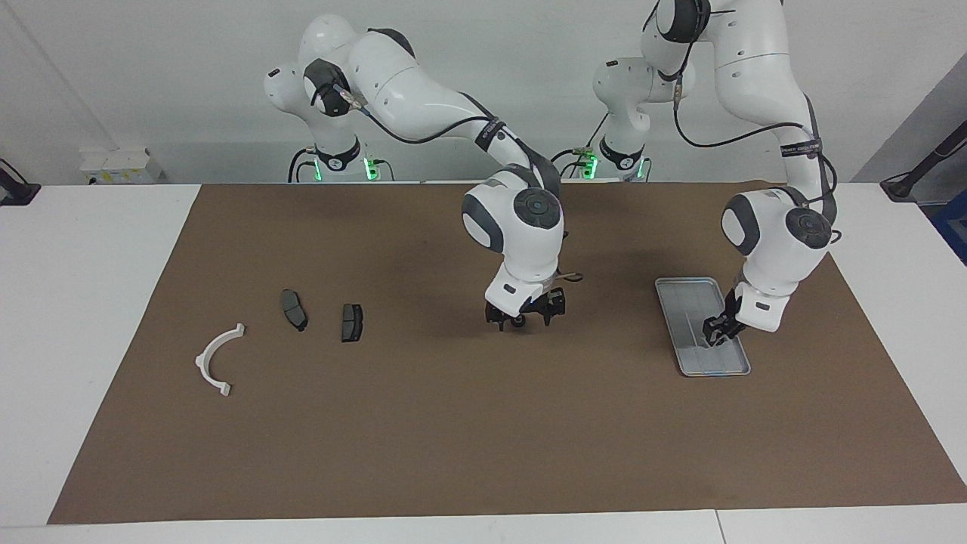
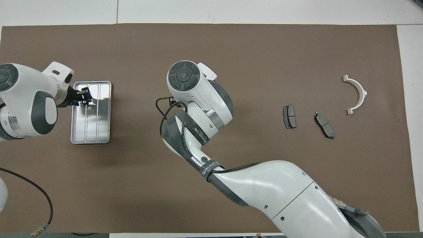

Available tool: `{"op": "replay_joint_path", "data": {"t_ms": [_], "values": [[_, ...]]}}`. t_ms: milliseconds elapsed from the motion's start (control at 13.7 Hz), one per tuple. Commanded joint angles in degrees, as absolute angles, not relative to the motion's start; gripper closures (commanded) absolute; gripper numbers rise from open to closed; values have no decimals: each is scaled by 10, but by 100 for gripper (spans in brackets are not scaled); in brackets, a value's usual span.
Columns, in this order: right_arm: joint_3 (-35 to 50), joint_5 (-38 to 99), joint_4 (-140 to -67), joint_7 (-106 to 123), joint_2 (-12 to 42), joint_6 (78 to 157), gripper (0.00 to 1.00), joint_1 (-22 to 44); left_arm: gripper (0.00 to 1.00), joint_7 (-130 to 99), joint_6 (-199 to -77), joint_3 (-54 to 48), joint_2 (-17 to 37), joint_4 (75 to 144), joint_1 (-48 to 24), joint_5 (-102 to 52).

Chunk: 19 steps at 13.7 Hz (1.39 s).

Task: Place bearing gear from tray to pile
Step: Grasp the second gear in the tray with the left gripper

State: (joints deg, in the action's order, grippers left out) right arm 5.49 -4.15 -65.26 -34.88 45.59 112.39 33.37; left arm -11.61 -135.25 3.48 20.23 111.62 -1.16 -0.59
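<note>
The silver tray (image 1: 684, 302) (image 2: 96, 125) lies at the left arm's end of the mat. My left gripper (image 1: 716, 337) (image 2: 84, 99) is down in it, fingers closing around the small black bearing gear (image 1: 715, 341), which is mostly hidden. A second small black gear (image 1: 518, 322) sits mid-mat, and my right gripper (image 1: 523, 319) is coming down open above it; from overhead its own wrist hides both. The pile lies toward the right arm's end: a white half-ring bracket (image 1: 219, 359) (image 2: 357, 94) and two dark plates (image 1: 294, 309) (image 1: 351, 322).
A brown mat (image 1: 453, 438) covers most of the white table. The right arm stretches across the middle of the mat. The left arm's own cable hangs from the arm at its end of the mat.
</note>
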Motion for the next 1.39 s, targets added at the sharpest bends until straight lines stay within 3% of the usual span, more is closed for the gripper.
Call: {"op": "replay_joint_path", "data": {"t_ms": [0,146,220,366,439,805,1317], "values": [[56,-47,-678,-370,448,1138,1,333,50,-108,-1373,30,207,1125,-4,-2],[57,-47,-698,-371,447,1150,1,335,50,-108,-1374,30,207,1126,-5,-2],[57,-46,-707,-371,445,1153,1,335,56,-109,-1374,30,207,1127,-5,-2],[57,-39,-710,-372,444,1151,1,334,80,-108,-1374,30,206,1131,-5,-3],[58,-37,-710,-374,442,1146,1,334,100,-108,-1369,30,206,1130,-5,-2],[60,-33,-716,-375,441,1151,1,336,100,-112,-1264,31,199,1071,-7,-3],[60,-17,-756,-374,428,1183,1,335,100,-115,-1100,30,68,1069,-13,-4]]}}
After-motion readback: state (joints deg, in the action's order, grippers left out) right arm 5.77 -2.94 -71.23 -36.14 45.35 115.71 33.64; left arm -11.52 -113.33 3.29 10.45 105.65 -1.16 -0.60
